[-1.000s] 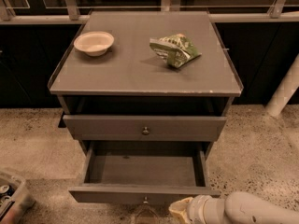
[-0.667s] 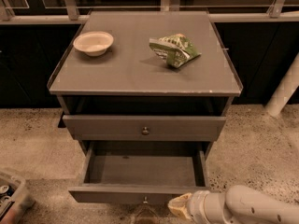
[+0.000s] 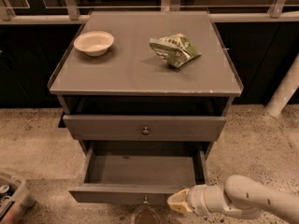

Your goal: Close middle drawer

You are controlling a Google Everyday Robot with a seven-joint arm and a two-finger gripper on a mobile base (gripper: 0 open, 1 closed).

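The dark grey cabinet [image 3: 140, 73] stands in the middle of the camera view. The middle drawer [image 3: 117, 193] is pulled far out, its empty inside showing, and its small round knob [image 3: 145, 200] sits at the centre of the front. The upper drawer [image 3: 107, 127] above it stands slightly out. The lowest drawer is hidden beneath the open one. My gripper [image 3: 177, 204], a cream tip on a white arm coming in from the lower right, is at the right part of the middle drawer's front, just right of the knob.
A cream bowl [image 3: 93, 42] and a green snack bag [image 3: 175, 49] lie on the cabinet top. A bin with cans [image 3: 11, 195] sits on the floor at the lower left. A white post [image 3: 285, 90] stands at the right. Dark panels and a railing run behind.
My arm has edged slightly left and down toward the drawer front. The middle drawer stands as far out as before.
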